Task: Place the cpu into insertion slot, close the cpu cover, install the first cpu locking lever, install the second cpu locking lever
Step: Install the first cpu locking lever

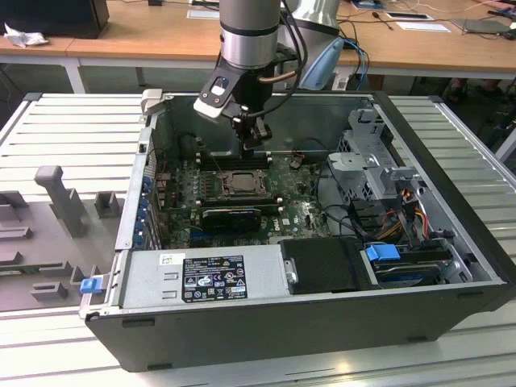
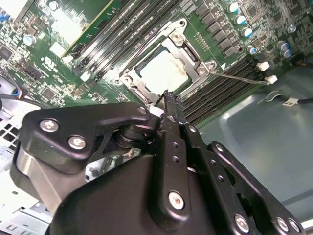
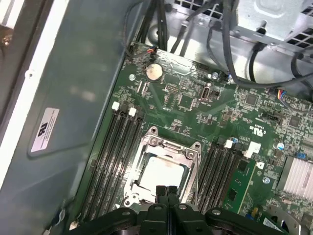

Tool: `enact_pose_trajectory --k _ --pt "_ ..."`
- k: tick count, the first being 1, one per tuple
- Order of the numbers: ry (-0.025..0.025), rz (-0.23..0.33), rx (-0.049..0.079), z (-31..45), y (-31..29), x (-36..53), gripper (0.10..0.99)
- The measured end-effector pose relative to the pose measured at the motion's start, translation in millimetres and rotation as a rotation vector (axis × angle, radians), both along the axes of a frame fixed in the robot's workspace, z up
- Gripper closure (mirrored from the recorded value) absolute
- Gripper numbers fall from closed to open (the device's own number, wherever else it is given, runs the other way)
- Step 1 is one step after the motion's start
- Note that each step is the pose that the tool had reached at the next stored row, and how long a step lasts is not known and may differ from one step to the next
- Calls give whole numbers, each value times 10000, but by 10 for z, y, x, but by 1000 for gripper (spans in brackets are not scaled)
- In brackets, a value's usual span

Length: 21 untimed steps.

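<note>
The cpu [image 3: 164, 172] shows its pale face through the cut-out of the cpu cover [image 3: 168, 148], which lies flat over the insertion slot [image 1: 240, 184] on the green board. In the second wrist view the cpu [image 2: 164, 71] sits inside the same metal frame [image 2: 188, 51]. A thin locking lever [image 2: 239, 77] sticks out sideways from the frame over the memory slots. My gripper [image 3: 166, 190] is shut with nothing between its fingers. It hovers just above the socket's edge, as the exterior view also shows [image 1: 256, 145].
Long black memory slots [image 3: 110, 156] flank the socket on both sides. A silver heatsink block [image 1: 232, 216] lies beyond them. The power supply [image 1: 210, 274], drive cage [image 1: 379, 161] and loose cables [image 3: 215, 44] crowd the case. Grey fixtures [image 1: 60, 197] stand outside it.
</note>
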<state>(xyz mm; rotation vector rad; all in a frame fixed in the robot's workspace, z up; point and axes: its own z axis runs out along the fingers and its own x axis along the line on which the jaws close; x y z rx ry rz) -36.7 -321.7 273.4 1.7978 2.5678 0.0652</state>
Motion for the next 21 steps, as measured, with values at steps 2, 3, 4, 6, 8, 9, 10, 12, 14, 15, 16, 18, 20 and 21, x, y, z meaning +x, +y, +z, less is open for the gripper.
enact_pose_trajectory --k 2,3,4,6,8,9,10,12,14,15,16,18,20,21 --pt "1 176 0 0 0 0 980" --pt "0 285 0 0 0 0 980" --pt "0 374 0 0 0 0 980" --pt "0 700 0 0 0 0 980" --pt "0 1017 0 0 0 0 980" --pt "0 1255 0 0 0 0 980" --pt "0 1402 0 0 0 0 980" --pt "0 1794 0 0 0 0 980" --pt "0 2170 1 0 0 0 980" --pt "0 2301 1 0 0 0 980" --pt "0 2406 0 0 0 0 980" --pt "0 2672 0 0 0 0 980" --pt "0 2936 0 0 0 0 980" --pt "0 3034 0 0 0 0 980"
